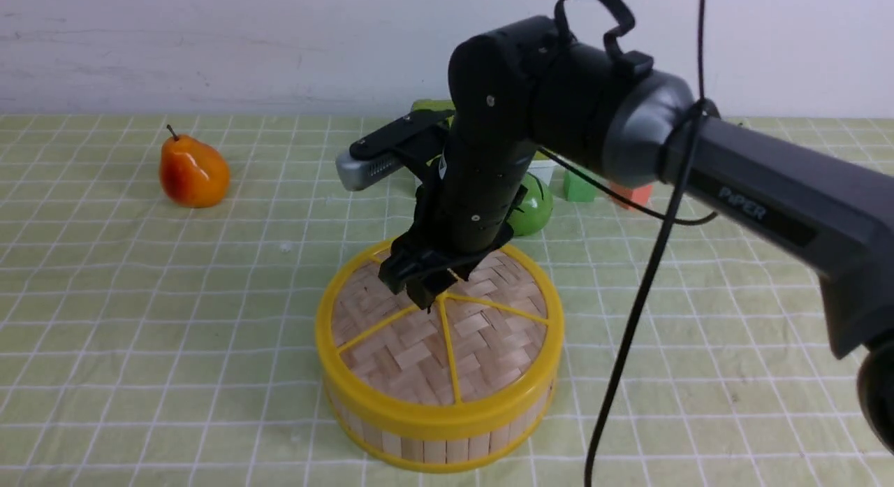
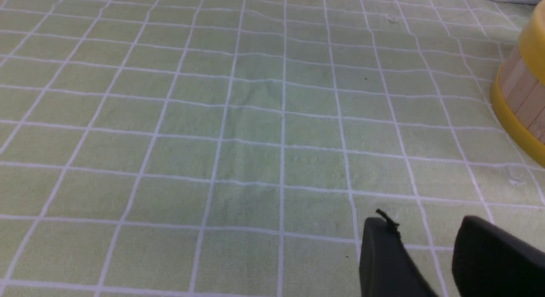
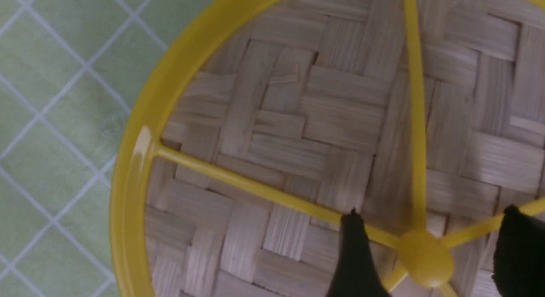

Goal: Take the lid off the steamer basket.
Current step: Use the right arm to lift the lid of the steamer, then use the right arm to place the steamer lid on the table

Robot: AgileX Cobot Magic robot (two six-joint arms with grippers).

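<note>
The light is bright and even, and shadows are faint. The lid (image 3: 323,131) has small glare on its rim. In the front view the right arm (image 1: 768,207), at three o'clock, is slightly blurred.

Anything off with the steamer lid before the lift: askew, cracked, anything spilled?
Nothing stands out. The lid sits level and flush on the steamer basket, weave and spokes intact, nothing spilled. The right gripper is open astride the centre knob.

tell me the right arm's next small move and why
Probably close the right end effector on the knob: its fingers stand open on either side of it, and the lid is on the basket.
</note>
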